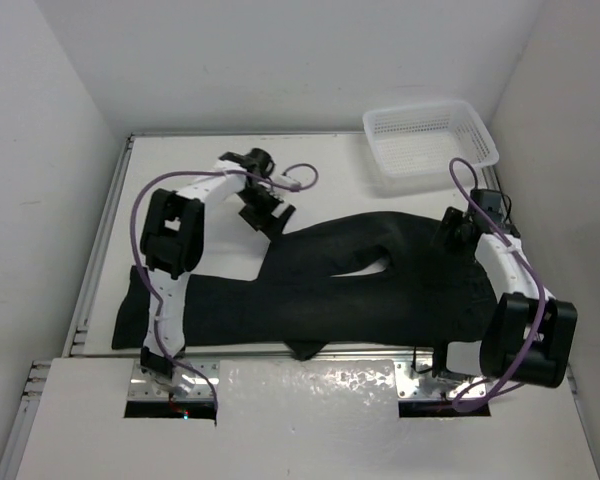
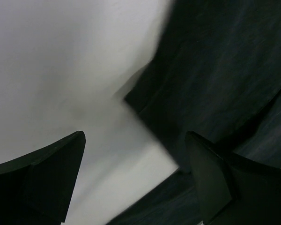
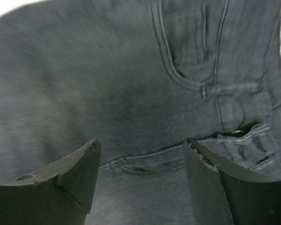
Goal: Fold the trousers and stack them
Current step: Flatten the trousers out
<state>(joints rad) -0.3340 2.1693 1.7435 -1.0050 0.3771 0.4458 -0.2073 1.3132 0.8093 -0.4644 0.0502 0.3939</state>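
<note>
Trousers (image 1: 360, 290): lay flat on your worktop (image 1: 330, 160)
Left tool (image 2: 136, 136): you had it wide, empty
Right tool (image 3: 141, 143): wide, empty, just above them

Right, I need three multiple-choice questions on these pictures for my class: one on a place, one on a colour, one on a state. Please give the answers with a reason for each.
1. Where on the table does the basket stand?
A. near left corner
B. far right corner
C. dead centre

2. What colour are the trousers?
A. white
B. red
C. black

3. How do the left gripper and the right gripper stand?
A. both open
B. both shut on cloth
C. left shut, right open

Answers:
1 B, the top view shows it at the far right edge of the table.
2 C, the top view shows dark fabric against the white table.
3 A, each wrist view shows the jaws wide apart with nothing pinched between them.
</note>
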